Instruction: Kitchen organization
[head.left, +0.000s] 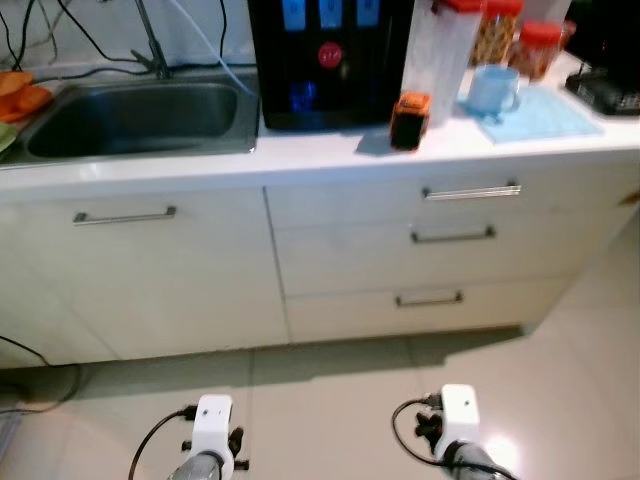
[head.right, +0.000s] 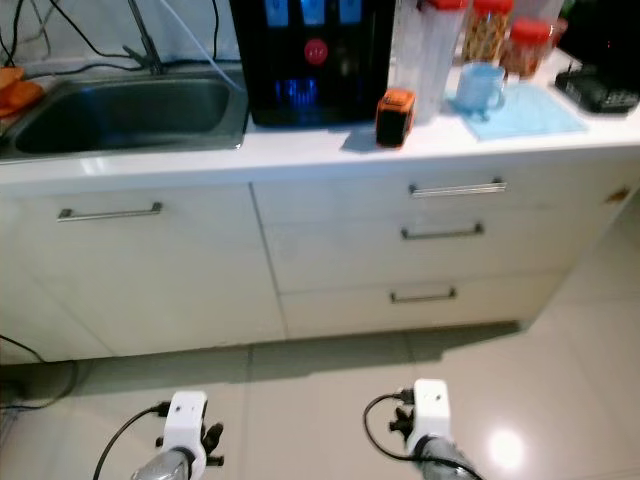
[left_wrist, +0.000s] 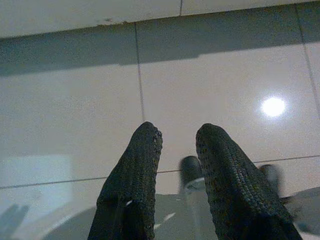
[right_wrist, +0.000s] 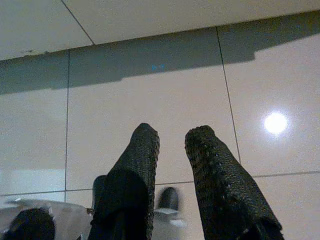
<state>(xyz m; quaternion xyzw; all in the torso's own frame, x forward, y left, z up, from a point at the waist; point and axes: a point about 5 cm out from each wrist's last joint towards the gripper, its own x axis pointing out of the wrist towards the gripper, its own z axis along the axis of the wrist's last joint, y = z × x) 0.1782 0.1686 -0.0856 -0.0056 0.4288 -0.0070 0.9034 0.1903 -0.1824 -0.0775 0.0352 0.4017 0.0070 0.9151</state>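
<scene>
Left eye view: white worktop (head.left: 330, 150) runs across the far side, w/ a steel sink (head.left: 140, 118) set in on the left and a faucet (head.left: 152, 45) behind it. Orange cloth or sponge (head.left: 22, 95) at the sink's far-left edge. Right of the sink stands a black water dispenser (head.left: 330, 60) w/ blue panels and a red button. Just right of that, near the worktop's front edge, a small orange-and-black item (head.left: 410, 118); can't tell what it is. Behind it a tall clear container w/ red lid (head.left: 440, 55). Further right a light-blue mug (head.left: 493, 88) sits on a light-blue mat (head.left: 540, 115), w/ two red-lidded jars (head.left: 540, 45) behind, contents blurred. Black appliance (head.left: 605, 90) at the far-right edge.

Below the worktop: cabinet door (head.left: 140, 270) w/ a bar handle under the sink, and three drawers (head.left: 440, 250) stacked to the right, each w/ its own handle. Pale tiled floor (head.left: 330, 400) in front.

Both arms hang low, near the bottom of the view, well apart from the worktop. Left gripper (left_wrist: 175, 145) points at floor tiles, jaws apart w/ a narrow gap, nothing between. Right gripper (right_wrist: 172, 142) likewise over the floor, jaws slightly apart, holding nothing. A bright light reflection shows on the tiles in both wrist views.
</scene>
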